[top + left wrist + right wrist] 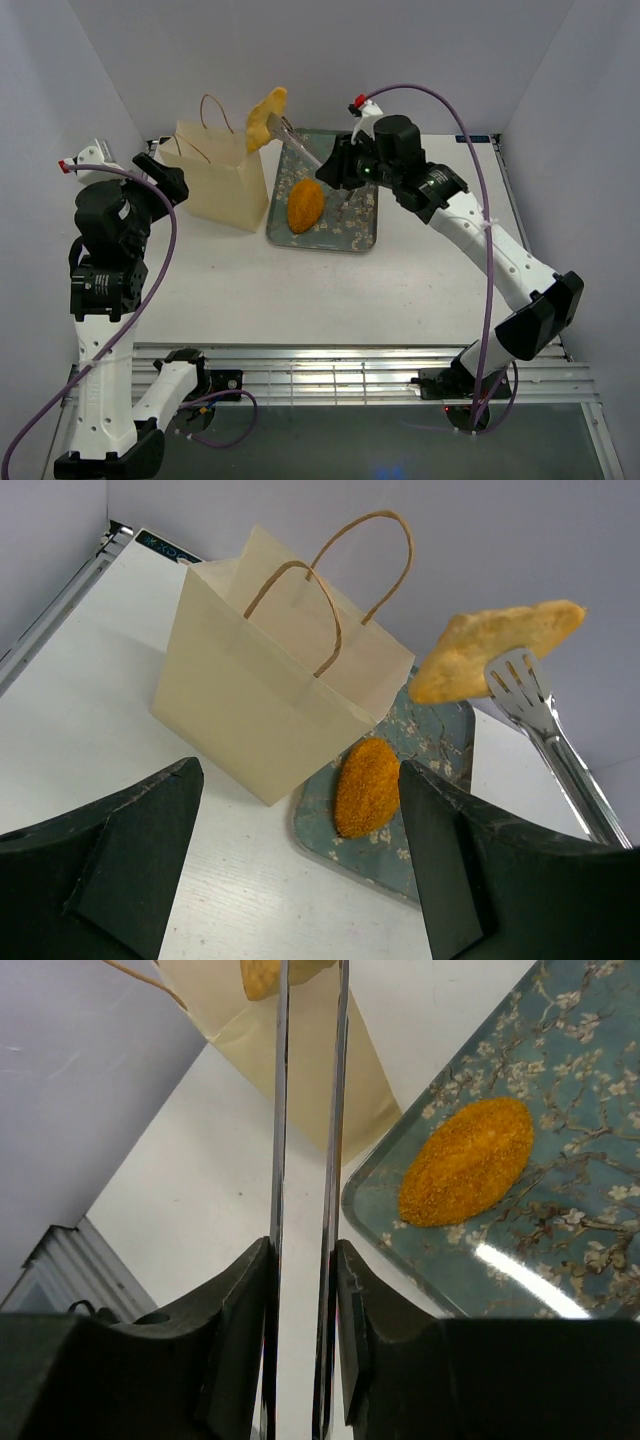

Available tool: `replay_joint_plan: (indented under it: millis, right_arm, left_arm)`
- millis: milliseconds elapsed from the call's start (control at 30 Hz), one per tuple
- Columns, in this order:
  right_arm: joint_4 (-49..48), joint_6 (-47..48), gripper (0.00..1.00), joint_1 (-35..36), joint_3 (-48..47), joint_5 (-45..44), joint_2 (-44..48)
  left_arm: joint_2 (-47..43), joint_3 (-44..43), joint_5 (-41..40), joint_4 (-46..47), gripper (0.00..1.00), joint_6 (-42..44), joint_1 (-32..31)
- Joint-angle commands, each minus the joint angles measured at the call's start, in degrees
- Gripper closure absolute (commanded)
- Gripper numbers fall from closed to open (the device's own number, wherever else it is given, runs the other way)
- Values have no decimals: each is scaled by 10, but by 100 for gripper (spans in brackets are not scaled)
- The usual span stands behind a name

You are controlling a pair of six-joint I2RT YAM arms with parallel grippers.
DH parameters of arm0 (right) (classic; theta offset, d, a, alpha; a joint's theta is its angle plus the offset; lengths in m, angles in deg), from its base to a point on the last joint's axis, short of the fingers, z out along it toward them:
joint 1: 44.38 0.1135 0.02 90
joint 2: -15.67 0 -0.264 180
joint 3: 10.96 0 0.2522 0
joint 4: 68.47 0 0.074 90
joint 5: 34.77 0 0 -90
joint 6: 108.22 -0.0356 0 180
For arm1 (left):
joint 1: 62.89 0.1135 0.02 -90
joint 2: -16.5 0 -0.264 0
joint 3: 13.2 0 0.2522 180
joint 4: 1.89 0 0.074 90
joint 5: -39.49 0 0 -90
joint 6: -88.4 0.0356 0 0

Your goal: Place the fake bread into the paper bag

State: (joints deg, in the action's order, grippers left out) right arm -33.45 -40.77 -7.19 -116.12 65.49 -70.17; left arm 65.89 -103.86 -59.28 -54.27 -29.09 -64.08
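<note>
My right gripper (335, 170) is shut on a pair of metal tongs (300, 148), whose two arms (280, 1160) are squeezed between my fingers. The tong tips hold a pale tan slice of fake bread (266, 118) in the air, just above the right rim of the cream paper bag (215, 185). The bag stands upright with its cord handles up. On the floral tray (350, 225), right of the bag, lies the big orange oval loaf (305, 205). My left gripper (165, 175) is open and empty, left of the bag. From the left wrist I see bag (260, 690), slice (490, 645) and loaf (366, 785).
The tray (440, 740) touches the bag's right side. White walls close in the table at the back and both sides. A slatted metal rail (350, 375) runs along the near edge between the arm bases.
</note>
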Motion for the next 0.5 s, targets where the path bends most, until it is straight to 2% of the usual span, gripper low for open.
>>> replay_joint_plan:
  millis: [0,167,467]
  right_arm:
    - [33,101,82,52,-88,-159,-31]
    - [28,182,81,126,-148,-268,-68]
    - [-31,291,80,200,-142,-374,-82]
  left_arm:
    - [-7,-18,-11,-11,11,10,3]
    - [-3,-11,2,-8,11,4,3]
    - [2,-11,10,-5,11,2,3]
